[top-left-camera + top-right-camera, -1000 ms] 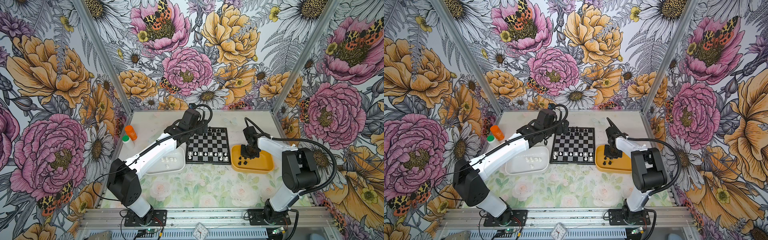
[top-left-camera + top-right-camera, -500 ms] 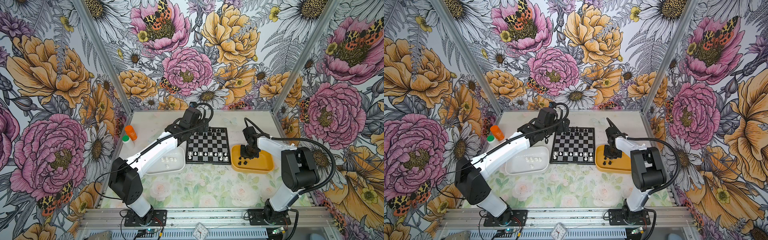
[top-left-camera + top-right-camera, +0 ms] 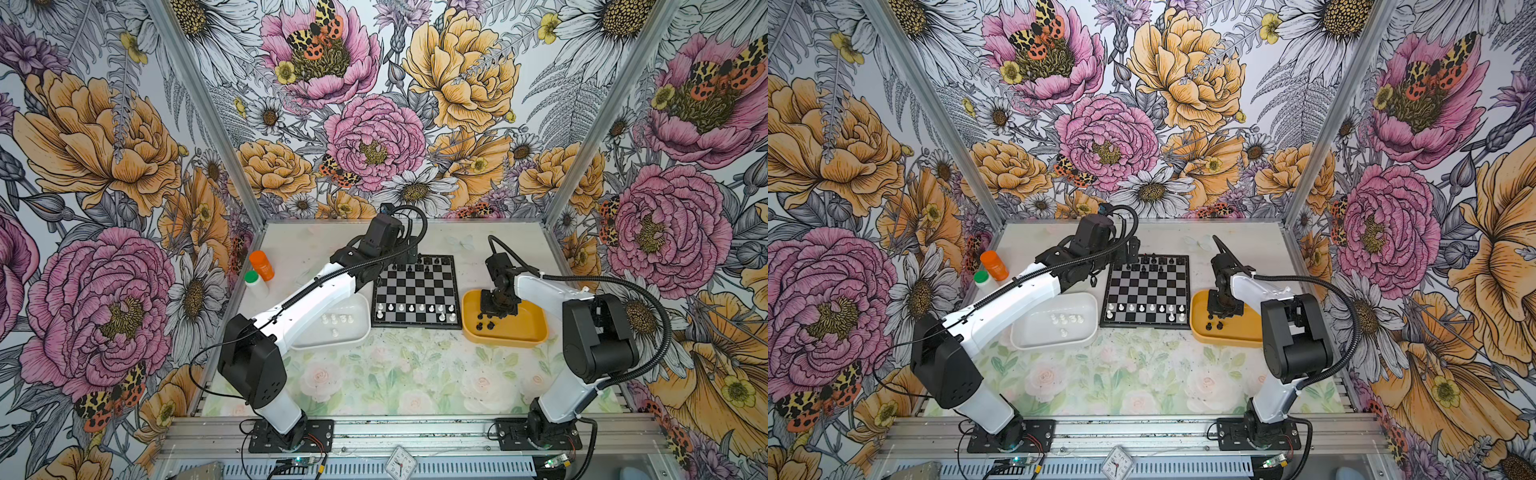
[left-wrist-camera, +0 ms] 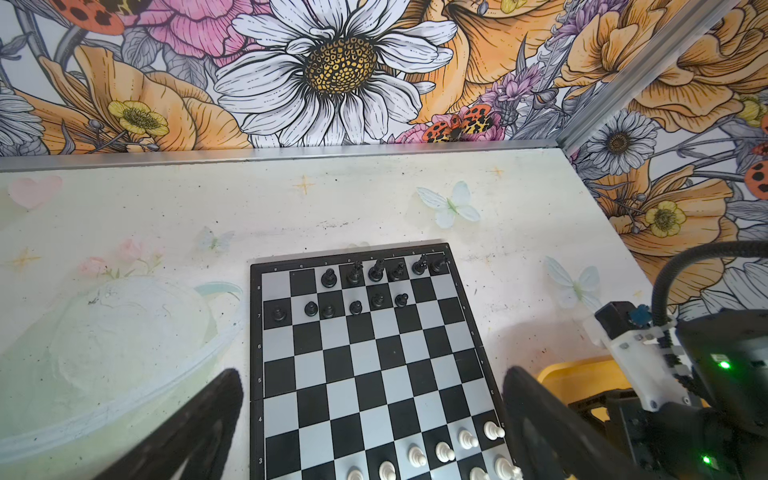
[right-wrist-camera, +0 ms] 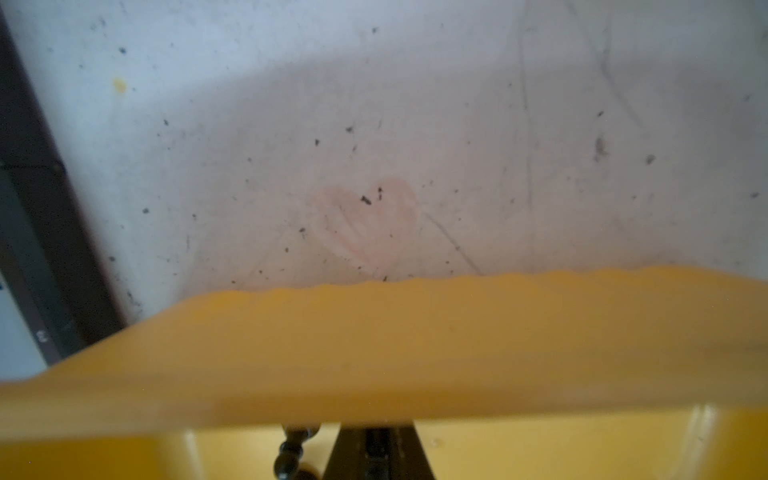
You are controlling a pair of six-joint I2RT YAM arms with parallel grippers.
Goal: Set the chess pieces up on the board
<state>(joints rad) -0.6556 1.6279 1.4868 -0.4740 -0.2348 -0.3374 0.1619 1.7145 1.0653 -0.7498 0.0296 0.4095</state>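
Left fingers (image 4: 199, 424) gape empty above the board (image 4: 374, 361); right fingers (image 5: 353, 461) closed (in yellow tray (image 5: 415, 340)).

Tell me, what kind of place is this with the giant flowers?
Most likely a robot practice booth, not a home. Flower-printed walls box in a small table, a left arm and a right arm are bolted to a metal rail at its front, and a tiny chessboard sits between them.

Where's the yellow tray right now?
In both top views the yellow tray sits just right of the board. The right gripper reaches down into it, beside a few loose black pieces.
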